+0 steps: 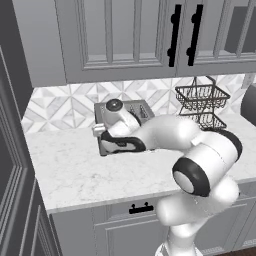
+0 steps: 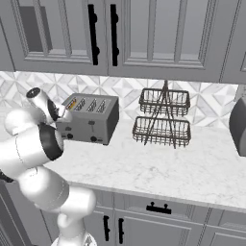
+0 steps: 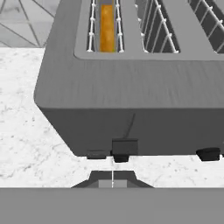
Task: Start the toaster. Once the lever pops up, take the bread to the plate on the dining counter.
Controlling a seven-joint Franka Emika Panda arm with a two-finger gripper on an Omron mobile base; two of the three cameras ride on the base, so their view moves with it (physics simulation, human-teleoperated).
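The grey toaster stands on the marble counter against the tiled wall, also seen as toaster and toaster. The bread sits low in its leftmost slot, an orange-tan strip between the wires, and shows as bread. A black lever sits at the low end of its track on the front face. My gripper is shut with nothing held, close in front of that lever. I cannot tell whether it touches. A second black lever is to the right. The plate and the dining counter are out of view.
A two-tier wire basket stands right of the toaster on the counter. A dark appliance sits at the far right. Grey wall cabinets hang overhead. A tall dark cabinet closes off the left.
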